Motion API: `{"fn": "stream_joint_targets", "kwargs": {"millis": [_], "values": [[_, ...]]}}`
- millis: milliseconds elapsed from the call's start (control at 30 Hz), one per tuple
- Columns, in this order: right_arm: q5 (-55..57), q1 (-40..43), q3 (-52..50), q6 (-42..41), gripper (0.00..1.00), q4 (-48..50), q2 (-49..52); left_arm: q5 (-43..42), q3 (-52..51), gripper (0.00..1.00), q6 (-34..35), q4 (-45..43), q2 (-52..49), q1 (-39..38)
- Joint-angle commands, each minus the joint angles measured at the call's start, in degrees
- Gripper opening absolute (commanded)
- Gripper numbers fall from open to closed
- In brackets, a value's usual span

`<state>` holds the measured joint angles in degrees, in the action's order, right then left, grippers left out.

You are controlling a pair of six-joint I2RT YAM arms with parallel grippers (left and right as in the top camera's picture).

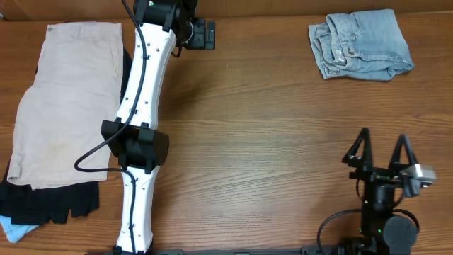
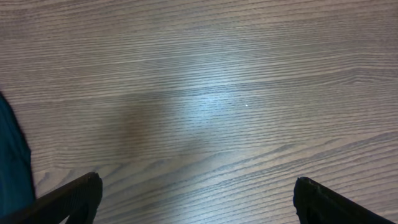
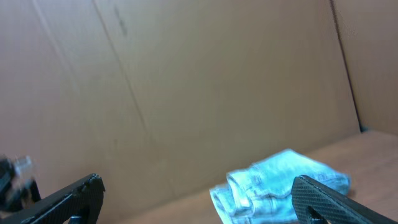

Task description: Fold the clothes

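Note:
Folded light-blue denim shorts [image 1: 359, 44] lie at the back right of the table; they also show in the right wrist view [image 3: 273, 186]. Beige shorts [image 1: 67, 99] lie spread flat on top of a pile at the left, over a black garment [image 1: 49, 202] and a light-blue one [image 1: 15, 228]. My left gripper [image 1: 202, 33] is open and empty, stretched out to the back middle of the table, over bare wood [image 2: 199, 112]. My right gripper [image 1: 382, 150] is open and empty near the front right, pointing toward the denim shorts.
The wooden table [image 1: 283, 142] runs between the pile and the denim. A brown cardboard wall [image 3: 186, 81] stands behind the table. A dark teal edge [image 2: 12, 162] shows at the left of the left wrist view.

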<state>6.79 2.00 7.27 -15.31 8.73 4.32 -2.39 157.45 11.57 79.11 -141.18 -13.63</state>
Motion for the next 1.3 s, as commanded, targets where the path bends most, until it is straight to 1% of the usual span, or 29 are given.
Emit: {"fn": "stream_joint_targets", "kwargs": {"millis": [0,67,200,333,1267], "values": [[-2.45,-0.90,-4.13,3.39,1.00,0.22,-2.49,0.00,1.11,1.00,-0.87,-0.09,-1.01,0.11],[-3.56,-0.94,-6.40,3.39,1.00,0.22,-3.23,0.00,1.11,1.00,-0.87,-0.09,-1.01,0.11],[-3.39,-0.92,-6.82,3.45,1.00,-7.80,-4.13,0.00,1.11,1.00,-0.87,-0.09,-1.01,0.11],[-3.13,-0.92,-6.82,3.37,1.00,-13.18,-4.15,0.00,1.11,1.00,-0.87,-0.09,-1.01,0.11],[-3.04,-0.92,-6.82,3.37,1.00,-13.14,-4.15,0.00,1.11,1.00,-0.87,-0.04,-1.01,0.07]]}}
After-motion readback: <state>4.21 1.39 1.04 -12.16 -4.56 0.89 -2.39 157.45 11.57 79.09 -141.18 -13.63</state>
